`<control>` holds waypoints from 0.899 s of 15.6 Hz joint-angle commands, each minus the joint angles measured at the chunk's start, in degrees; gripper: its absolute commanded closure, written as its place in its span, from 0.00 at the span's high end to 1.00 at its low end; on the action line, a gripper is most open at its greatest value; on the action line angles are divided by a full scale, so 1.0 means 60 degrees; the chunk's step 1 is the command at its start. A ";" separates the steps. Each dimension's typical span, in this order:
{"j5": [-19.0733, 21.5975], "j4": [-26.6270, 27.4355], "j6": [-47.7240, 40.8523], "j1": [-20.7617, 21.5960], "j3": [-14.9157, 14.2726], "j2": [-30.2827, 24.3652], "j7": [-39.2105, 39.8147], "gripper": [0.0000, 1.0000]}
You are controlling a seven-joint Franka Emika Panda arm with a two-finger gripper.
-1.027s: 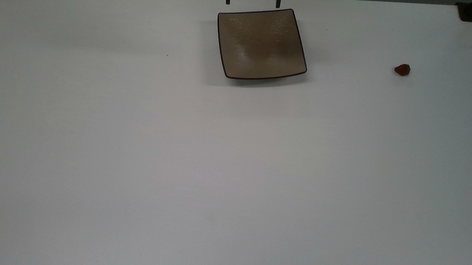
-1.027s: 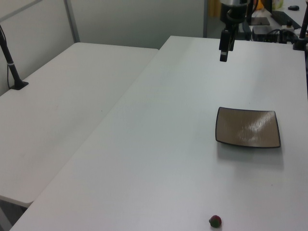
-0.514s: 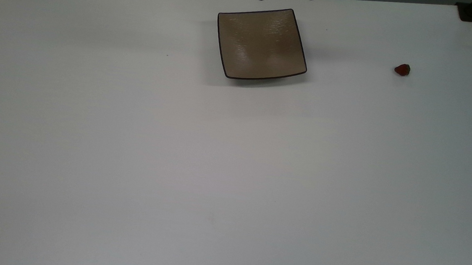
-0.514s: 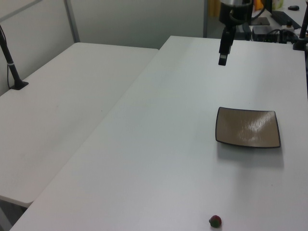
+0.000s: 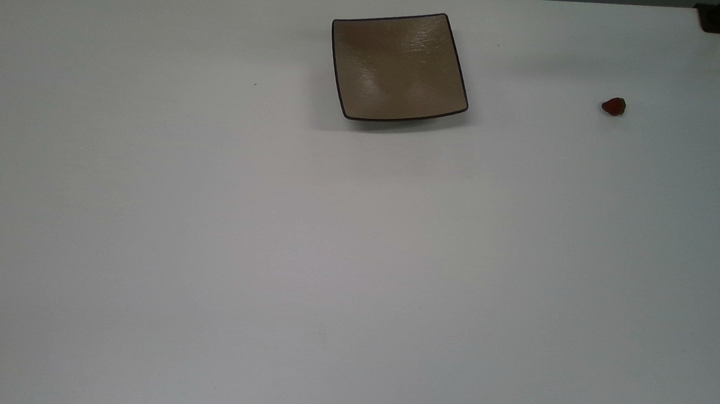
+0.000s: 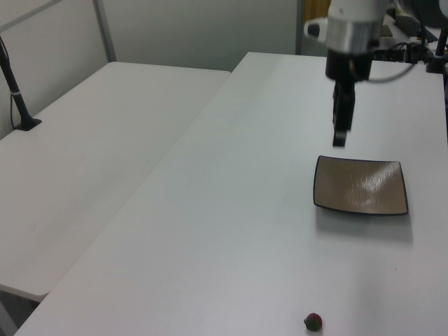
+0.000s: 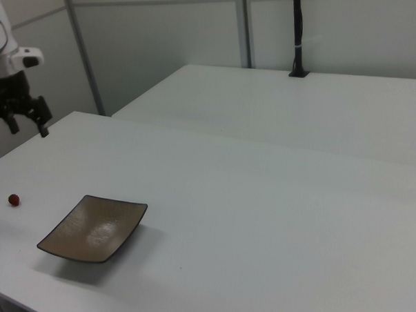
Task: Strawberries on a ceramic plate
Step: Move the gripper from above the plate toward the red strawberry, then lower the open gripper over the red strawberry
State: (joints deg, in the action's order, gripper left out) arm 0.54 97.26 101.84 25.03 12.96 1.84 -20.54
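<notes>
So the strawberry point(image 5: 613, 106) is sitting on its own on the white table point(image 5: 355, 259), way over toward the top view's right and well apart from everything else; in the left view it point(image 6: 313, 321) is showing up near the bottom edge, and in the right view it point(image 7: 13, 200) is lying at the far left, just a tiny dark red dot with a bit of green on it. The ceramic plate point(image 5: 400, 66) is resting flat on the table near the far edge in the top view, to the left of the strawberry there, square, glossy tan-brown with a thin dark rim and corners curling up (nothing is lying on it). In the left view the plate point(image 6: 361, 186) is sitting further back than the strawberry and to its right, and in the right view the plate point(image 7: 93, 228) is sitting to the right of the berry and nearer the camera. The gripper point(image 7: 28, 125) is hanging in the air above the table with its two dark fingers pointing down and spread apart, holding nothing; the right view is making that gap pretty clear. In the left view the gripper point(image 6: 340, 134) is hovering high up, well clear of the plate. A second white table point(image 6: 91, 168) is standing alongside, on the left view's left.
</notes>
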 commanded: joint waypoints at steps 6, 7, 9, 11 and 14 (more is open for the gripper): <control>0.0028 -0.0081 0.1790 0.1218 0.0549 0.1581 -0.0971 1.00; 0.0013 -0.0081 0.1937 0.1277 0.0564 0.1728 -0.0942 1.00; -0.0089 -0.0067 0.2361 0.1423 0.0564 0.2079 -0.0912 1.00; -0.0148 -0.0067 0.2786 0.1686 0.0564 0.2387 -0.0927 1.00; -0.0527 -0.0110 0.3109 0.1950 0.0564 0.2885 -0.0941 1.00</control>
State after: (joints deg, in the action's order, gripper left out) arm 0.13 97.37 118.32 34.79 16.55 16.32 -25.57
